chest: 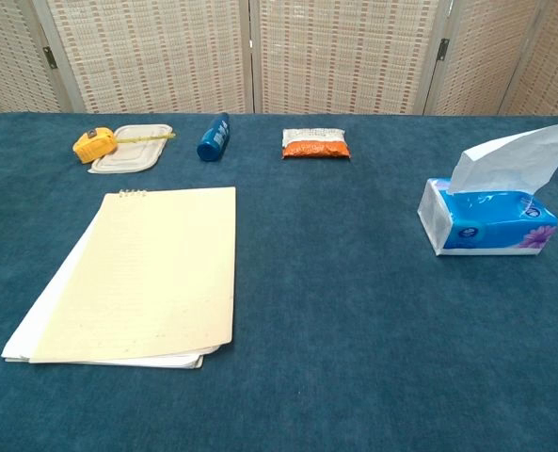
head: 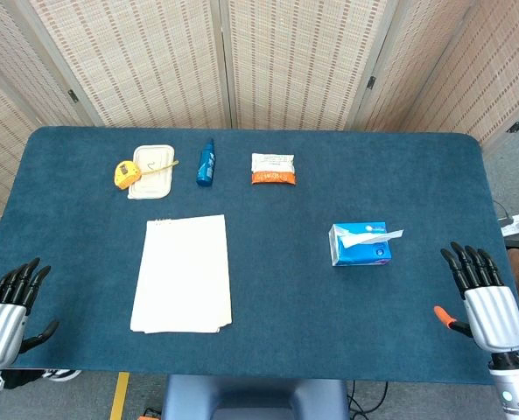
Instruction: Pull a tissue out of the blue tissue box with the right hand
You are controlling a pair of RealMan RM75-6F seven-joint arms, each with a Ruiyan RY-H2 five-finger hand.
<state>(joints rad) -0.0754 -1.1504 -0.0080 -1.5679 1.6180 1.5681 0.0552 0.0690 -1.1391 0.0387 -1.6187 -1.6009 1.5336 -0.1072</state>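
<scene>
Tissue box (head: 360,244) in blue stands on the right half of the counter (head: 268,289), and one white tissue (head: 377,236) already sticks out of its top slot. In the head view the loose end of the tissue leans toward the right edge of the counter; in the chest view it rises up and to the right from the box.

The right hand (head: 485,302) waits at the near right corner of the counter, with its fingers straight, a little apart, and holding nothing. The box lies ahead of this hand and toward the middle of the counter, so the hand must travel forward and to its left to reach it. The two are clearly apart, with bare blue cloth between them. The long axis of the box runs left to right across the counter, so its short end faces roughly toward the right hand, and the tissue tip is the part closest to it.

The left hand (head: 10,306) is at the near left corner, also with fingers spread and empty. It is well apart from the box, with the notepad (head: 182,274) between them, so I judge the right hand is much the nearer one. The chest view shows no hand.
</scene>
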